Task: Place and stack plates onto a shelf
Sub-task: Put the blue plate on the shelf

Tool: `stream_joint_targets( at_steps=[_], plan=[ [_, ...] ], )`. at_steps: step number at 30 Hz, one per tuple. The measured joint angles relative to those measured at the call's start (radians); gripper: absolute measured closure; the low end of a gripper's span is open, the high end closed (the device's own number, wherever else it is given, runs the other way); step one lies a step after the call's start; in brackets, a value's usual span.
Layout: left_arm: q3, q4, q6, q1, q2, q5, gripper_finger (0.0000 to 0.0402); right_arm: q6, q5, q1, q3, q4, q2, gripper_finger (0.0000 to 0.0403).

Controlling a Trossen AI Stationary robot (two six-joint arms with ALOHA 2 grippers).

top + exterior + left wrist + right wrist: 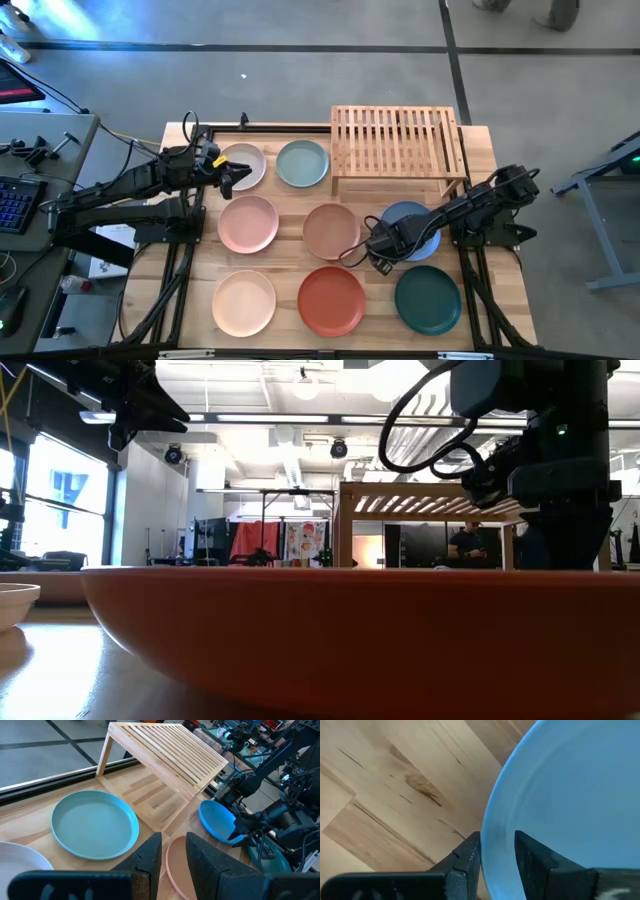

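Eight plates lie flat on the wooden table: off-white (243, 165), sage (302, 163), pink (248, 223), tan-pink (331, 230), blue (410, 218), peach (243, 302), orange-red (331, 300) and dark green (427, 299). The slatted shelf (397, 140) stands at the far edge and bears nothing. My right gripper (497, 837) points down at the blue plate's near-left rim, open, with one finger on either side of it. My left gripper (173, 840) hangs open in the air by the off-white plate, holding nothing. My right gripper comes from above onto the blue plate's near-left rim (489, 827). One finger (467, 855) stands outside the rim and one finger (532, 855) inside, over the plate's floor. Whether either finger touches the rim, I cannot tell. The plate lies on the table.
The tan-pink plate and the dark green plate lie close beside my right gripper (380, 250). In the low view the orange-red plate (350, 630) fills the foreground and hides the table behind it. A desk with a keyboard (15, 200) stands left of the table.
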Motion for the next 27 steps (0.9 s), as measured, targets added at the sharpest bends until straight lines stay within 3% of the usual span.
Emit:
stream_joint_targets(
  at_steps=[8,16,27],
  plan=[
    [0.0,0.0,0.005,0.0,0.0,0.0,0.0326,0.0,-0.019,0.0,0.0,0.003,-0.001,0.0395],
    [0.0,0.0,0.01,0.0,0.0,0.0,0.0326,0.015,-0.052,0.0,0.023,-0.016,-0.002,0.0399],
    [0.0,0.0,0.01,0.0,0.0,-0.001,0.0326,-0.003,-0.051,0.0,0.213,-0.208,-0.002,0.0402]
  ],
)
